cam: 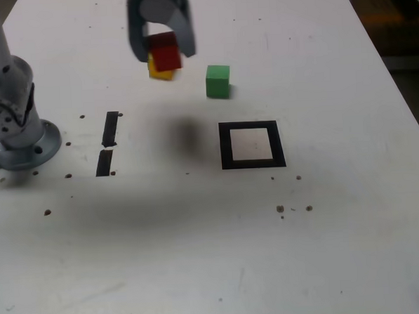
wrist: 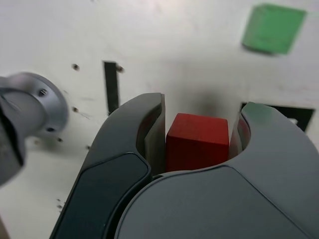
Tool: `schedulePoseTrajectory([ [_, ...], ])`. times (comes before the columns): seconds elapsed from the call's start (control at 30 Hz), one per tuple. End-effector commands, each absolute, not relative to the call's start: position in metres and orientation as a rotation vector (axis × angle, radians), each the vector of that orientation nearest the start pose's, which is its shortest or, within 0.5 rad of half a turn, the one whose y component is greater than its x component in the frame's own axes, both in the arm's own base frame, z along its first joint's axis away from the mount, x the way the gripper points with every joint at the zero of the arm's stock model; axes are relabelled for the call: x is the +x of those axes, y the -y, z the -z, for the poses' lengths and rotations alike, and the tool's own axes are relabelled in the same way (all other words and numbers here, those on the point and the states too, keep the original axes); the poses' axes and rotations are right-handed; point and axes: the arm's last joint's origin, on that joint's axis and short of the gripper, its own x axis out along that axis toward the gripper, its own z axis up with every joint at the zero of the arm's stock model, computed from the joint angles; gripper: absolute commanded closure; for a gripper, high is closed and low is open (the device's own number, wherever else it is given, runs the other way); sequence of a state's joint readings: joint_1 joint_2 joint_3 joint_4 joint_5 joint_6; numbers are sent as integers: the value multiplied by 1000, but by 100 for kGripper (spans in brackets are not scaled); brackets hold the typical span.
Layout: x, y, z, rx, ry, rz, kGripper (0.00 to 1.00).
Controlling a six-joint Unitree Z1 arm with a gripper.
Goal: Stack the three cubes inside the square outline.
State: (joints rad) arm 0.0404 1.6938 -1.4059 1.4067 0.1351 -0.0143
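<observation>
Gripper [cam: 164,49] with one red cube [cam: 165,52] aloft

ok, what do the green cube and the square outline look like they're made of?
Green cube: probably painted wood or plastic, can't tell which; flat solid colour, matte, no clear highlights.
Square outline: looks like black tape, dull finish; flat strips lying flush on the tabletop.

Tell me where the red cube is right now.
The red cube is held up off the table between the gripper's jaws; in the exterior view it shows left of the green cube, overlapping the yellow cube.
</observation>
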Motion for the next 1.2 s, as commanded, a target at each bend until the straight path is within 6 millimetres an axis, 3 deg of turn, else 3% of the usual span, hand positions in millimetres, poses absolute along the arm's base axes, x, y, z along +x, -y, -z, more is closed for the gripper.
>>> schedulePoseTrajectory([
  [0.0,267,-6,-323,64,-1695,-133,87],
  [0.2,307,17,-311,53,-1715,-103,87],
  [0.43,335,36,-290,50,-1746,-87,87],
  [0.6,346,43,-278,66,-1757,-89,87],
  [0.97,364,43,-232,100,-1777,-92,87],
  [1.17,371,43,-220,99,-1772,-94,87],
])
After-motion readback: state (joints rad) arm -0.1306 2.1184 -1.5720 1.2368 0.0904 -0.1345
